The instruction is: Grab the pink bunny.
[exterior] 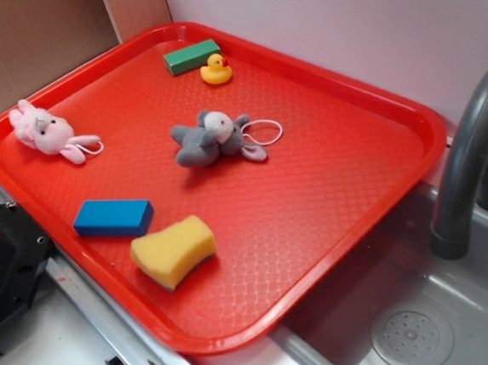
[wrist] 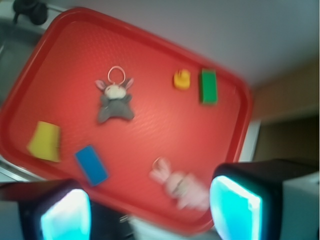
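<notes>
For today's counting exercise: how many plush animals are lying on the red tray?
2. The pink bunny lies by the tray's left rim in the exterior view; the grey plush animal lies near the tray's middle. Nothing appears hidden.

The pink bunny point(exterior: 45, 131) is a small pale pink plush with a white face, lying flat on its side at the left edge of the red tray point(exterior: 327, 207), its feet against the raised rim. A thin white string loop trails from it toward the tray's middle. From my wrist camera the pink bunny point(wrist: 181, 187) looks blurred, ears and loop pointing up-left, low in the frame, lying near the tray's near rim.
</notes>
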{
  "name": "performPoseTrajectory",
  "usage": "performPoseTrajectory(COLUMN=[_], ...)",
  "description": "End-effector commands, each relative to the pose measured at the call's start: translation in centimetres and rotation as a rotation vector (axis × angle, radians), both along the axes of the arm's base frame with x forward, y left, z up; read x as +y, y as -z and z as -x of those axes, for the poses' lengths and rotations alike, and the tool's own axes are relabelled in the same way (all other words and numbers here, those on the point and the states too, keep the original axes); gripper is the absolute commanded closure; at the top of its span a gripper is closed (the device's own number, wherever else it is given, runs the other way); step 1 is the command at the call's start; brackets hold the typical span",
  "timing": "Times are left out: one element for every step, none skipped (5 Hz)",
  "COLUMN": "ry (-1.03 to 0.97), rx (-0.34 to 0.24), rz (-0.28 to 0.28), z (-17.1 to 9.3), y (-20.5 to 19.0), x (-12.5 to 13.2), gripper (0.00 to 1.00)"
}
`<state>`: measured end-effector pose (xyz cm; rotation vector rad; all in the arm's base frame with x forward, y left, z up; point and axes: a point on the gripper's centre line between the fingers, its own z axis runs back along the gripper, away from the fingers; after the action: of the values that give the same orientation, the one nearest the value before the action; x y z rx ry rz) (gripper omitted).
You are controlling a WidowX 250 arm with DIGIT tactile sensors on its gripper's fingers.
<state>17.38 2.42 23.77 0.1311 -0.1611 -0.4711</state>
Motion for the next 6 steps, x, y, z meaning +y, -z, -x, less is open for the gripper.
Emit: performPoseTrajectory(ry=[0.392, 0.545, 0.648, 0.683, 0.681, 0.671], rx=[0.168, 0.286, 0.357, 0.39, 0.431, 0.46], rz=[-0.205, -0.279, -0.356, -0.376, -0.425, -0.43], z=[-2.6, -1.9, 0.0, 1.1, 1.9, 1.8], y=[3.2, 5.6, 9.1, 11.9, 14.9, 17.1], x=[2.6, 3.6, 5.6, 6.9, 8.5, 9.1], gripper=[0.0, 0.0, 0.0, 0.0, 0.0, 0.0])
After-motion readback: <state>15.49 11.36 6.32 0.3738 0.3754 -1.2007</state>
